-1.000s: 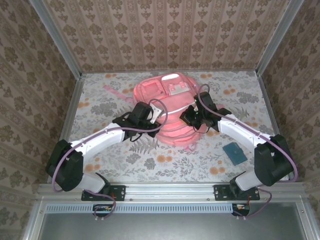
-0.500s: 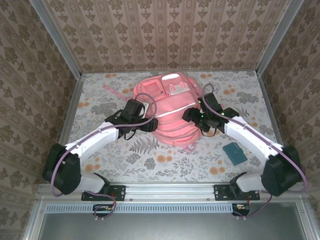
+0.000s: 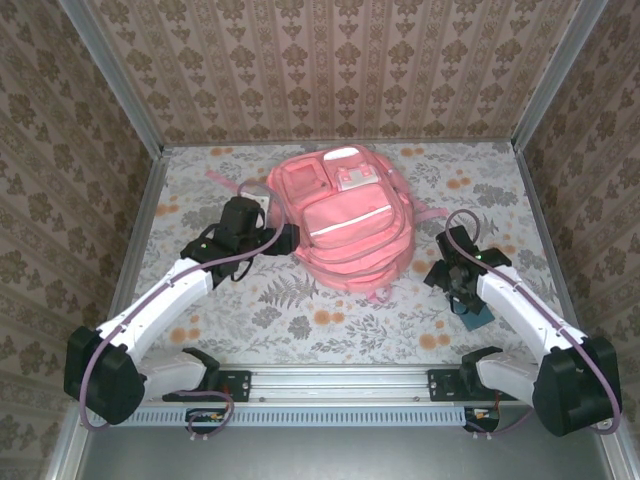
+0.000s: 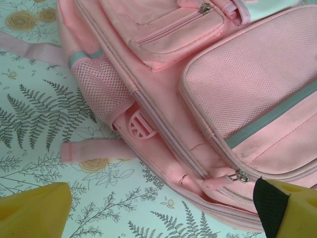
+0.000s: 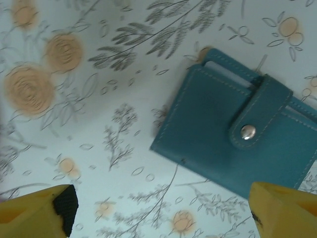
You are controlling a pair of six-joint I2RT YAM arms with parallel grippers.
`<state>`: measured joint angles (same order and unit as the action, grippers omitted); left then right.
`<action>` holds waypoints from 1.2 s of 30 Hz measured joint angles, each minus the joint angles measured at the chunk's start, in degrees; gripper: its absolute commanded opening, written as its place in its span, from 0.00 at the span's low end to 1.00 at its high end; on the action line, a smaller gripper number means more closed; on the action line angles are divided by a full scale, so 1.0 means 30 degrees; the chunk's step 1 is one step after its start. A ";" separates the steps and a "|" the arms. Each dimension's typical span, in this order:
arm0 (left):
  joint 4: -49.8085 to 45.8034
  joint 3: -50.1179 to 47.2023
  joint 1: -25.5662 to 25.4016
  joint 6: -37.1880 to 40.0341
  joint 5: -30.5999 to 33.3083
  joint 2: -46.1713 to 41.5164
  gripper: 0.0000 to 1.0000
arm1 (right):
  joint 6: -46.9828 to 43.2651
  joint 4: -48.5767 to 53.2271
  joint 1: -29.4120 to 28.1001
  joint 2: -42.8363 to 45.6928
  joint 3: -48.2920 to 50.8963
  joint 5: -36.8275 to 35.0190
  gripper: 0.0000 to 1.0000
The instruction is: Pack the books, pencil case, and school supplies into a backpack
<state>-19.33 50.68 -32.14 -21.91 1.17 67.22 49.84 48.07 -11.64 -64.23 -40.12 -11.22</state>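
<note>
Grippers: right gripper [image 5: 161,206] released, empty, poised over teal flat square [image 5: 233,148] on counter [image 5: 124,74]. I judge it my next pick. Left gripper [image 4: 163,201] released beside pink backpack [image 3: 345,215], mid-counter, placed, I think, to steady it.

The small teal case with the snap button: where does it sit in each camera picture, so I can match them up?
Top external: the teal case lies right of the backpack, near the front edge, partly under the right gripper.
Right wrist: the case lies flat, right of centre, snap facing up.
Left wrist: this camera faces the backpack's pockets.
Shared landmark: the floral tablecloth beneath everything.
</note>
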 measured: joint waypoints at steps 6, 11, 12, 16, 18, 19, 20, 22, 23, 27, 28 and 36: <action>-0.0306 -0.0087 0.0036 -0.0073 -0.0022 0.0000 0.98 | -0.1253 -0.2033 0.1931 -0.1588 0.0772 0.1581 0.91; -0.0350 -0.0095 0.0138 -0.0277 -0.0044 0.0000 0.98 | -0.1574 -0.4561 0.2011 -0.2943 0.1166 0.3934 0.88; -0.0350 -0.0102 0.0138 -0.0306 -0.0102 0.0000 0.98 | -0.1566 -0.5136 0.2018 -0.3118 0.1202 0.4422 0.87; -0.0350 -0.0102 0.0138 -0.0364 -0.0313 0.0036 0.98 | -0.1523 -0.8014 0.2076 -0.4102 0.0867 0.6783 0.84; -0.0350 -0.0095 0.0138 -0.0364 -0.0379 0.0102 0.98 | -0.1596 -0.8961 0.2076 -0.5209 0.0051 0.7657 0.82; -0.0350 -0.0102 0.0138 -0.0372 -0.0408 0.0117 0.98 | -0.1705 -0.9165 0.2076 -0.5661 -0.0372 0.7839 0.81; -0.0364 -0.0102 0.0138 -0.0372 -0.0452 0.0138 0.99 | -0.1909 -0.9187 0.2076 -0.6084 -0.0903 0.7832 0.81; -0.0379 -0.0095 0.0138 -0.0415 -0.0466 0.0146 0.99 | -0.2419 -0.8728 0.2076 -0.6331 -0.1719 0.7329 0.81; -0.0408 -0.0095 0.0138 -0.0430 -0.0481 0.0146 0.99 | -0.2710 -0.8364 0.2076 -0.6324 -0.2084 0.6834 0.83; -0.0444 -0.0095 0.0138 -0.0437 -0.0612 0.0138 0.99 | -0.4262 -0.7111 0.2288 -0.6353 -0.3096 0.4830 0.95; -0.0444 -0.0095 0.0138 -0.0437 -0.0678 0.0138 0.99 | -0.4656 -0.6812 0.2448 -0.6455 -0.3264 0.4495 0.98; -0.0444 -0.0095 0.0138 -0.0495 -0.0976 0.0138 0.99 | -0.6375 -0.6178 0.3789 -0.8896 -0.3577 0.4612 1.00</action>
<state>-20.67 50.39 -31.73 -23.40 -1.76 67.64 30.72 29.54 -0.27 -90.91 -50.85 2.61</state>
